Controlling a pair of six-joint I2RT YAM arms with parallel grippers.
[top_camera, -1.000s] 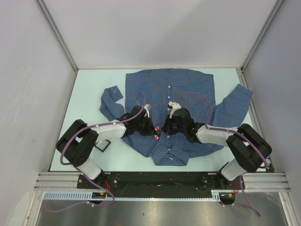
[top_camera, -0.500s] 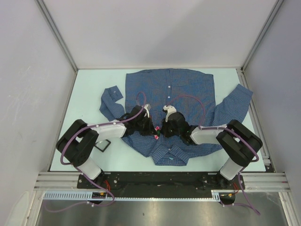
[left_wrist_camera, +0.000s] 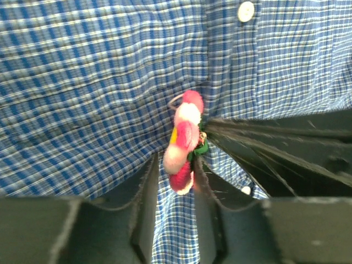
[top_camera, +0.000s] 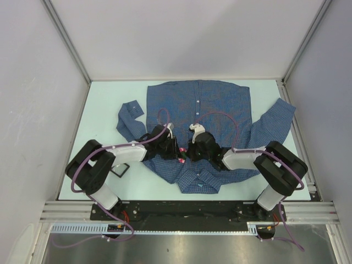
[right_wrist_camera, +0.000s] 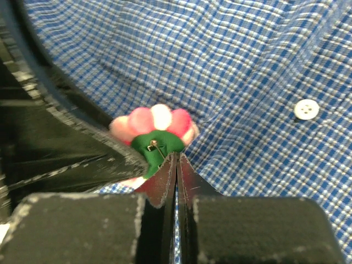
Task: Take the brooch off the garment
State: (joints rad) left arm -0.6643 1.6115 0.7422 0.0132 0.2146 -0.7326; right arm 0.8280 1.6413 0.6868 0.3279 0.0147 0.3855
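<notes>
The garment [top_camera: 220, 104], a blue checked shirt, lies flat on the table with its collar toward the arms. The brooch [left_wrist_camera: 184, 146], pink-red petals on a green backing, stands on edge above the cloth near the button row. My left gripper [left_wrist_camera: 175, 179] is open, its fingers either side of the lower petals with a gap on the left. My right gripper [right_wrist_camera: 176, 160] is shut, its tips pinched at the pin end on the brooch's [right_wrist_camera: 157, 135] green back. From above, both grippers meet at the brooch [top_camera: 180, 159] on the shirt's front.
A white shirt button [left_wrist_camera: 245, 11] lies just beyond the brooch, and another button [right_wrist_camera: 306, 109] to its right. The shirt's sleeves [top_camera: 129, 118] spread out to both sides. A small black-framed object [top_camera: 119, 170] sits on the table by the left arm.
My left gripper's jaws have opened from shut around the brooch. The right arm has shifted slightly left toward the brooch and its jaws have stayed shut.
</notes>
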